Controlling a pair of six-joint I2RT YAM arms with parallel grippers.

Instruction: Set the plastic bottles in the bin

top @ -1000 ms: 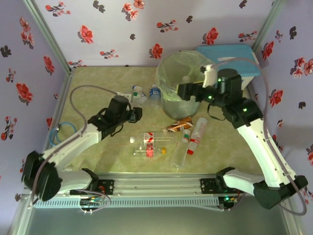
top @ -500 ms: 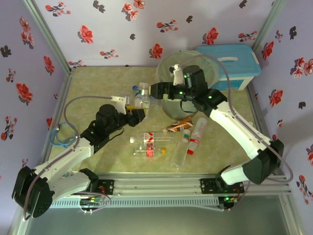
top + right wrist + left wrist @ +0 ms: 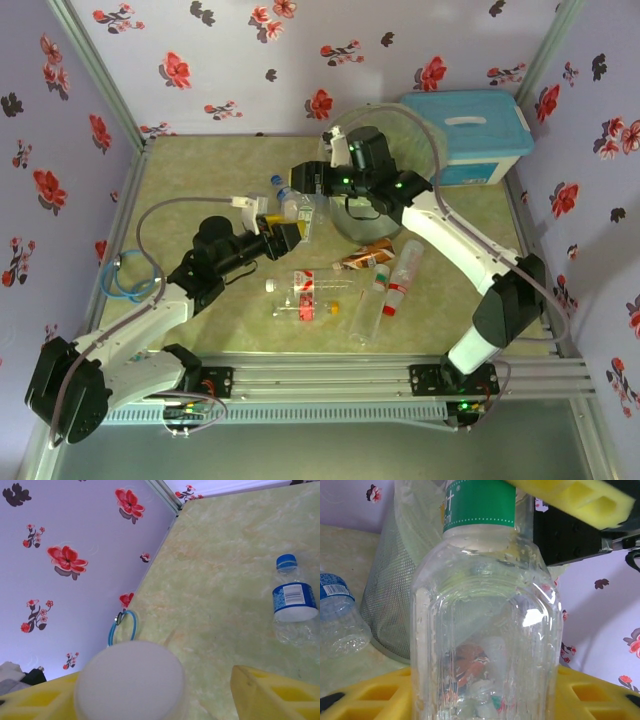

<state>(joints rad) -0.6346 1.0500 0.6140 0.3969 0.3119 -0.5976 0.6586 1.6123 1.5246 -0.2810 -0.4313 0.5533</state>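
Swung over from the bin (image 3: pixel 432 150), the right gripper (image 3: pixel 303 183) straddles, jaws part-open, the cap (image 3: pixel 130 680) of the green-labelled bottle (image 3: pixel 485 630) clamped by the left gripper (image 3: pixel 284 232) at the bin's 8 o'clock; close fully before releasing.

In your left wrist view the held bottle (image 3: pixel 485 630) runs off the top and bottom edges, so its cap and base are out of sight. Its green label (image 3: pixel 479 505) is cropped past reading. The blue-label bottle (image 3: pixel 337 612) is cut by the left edge.

In your right wrist view a white cap (image 3: pixel 130 680) is blurred and clipped at the bottom. The yellow pads (image 3: pixel 270 692) either side of it run off the same edge.

From above, the right arm (image 3: pixel 440 225) covers much of the bin (image 3: pixel 400 118), hiding its contents. The loose bottles (image 3: pixel 310 293) on the worktop (image 3: pixel 200 170) have labels too small to read.
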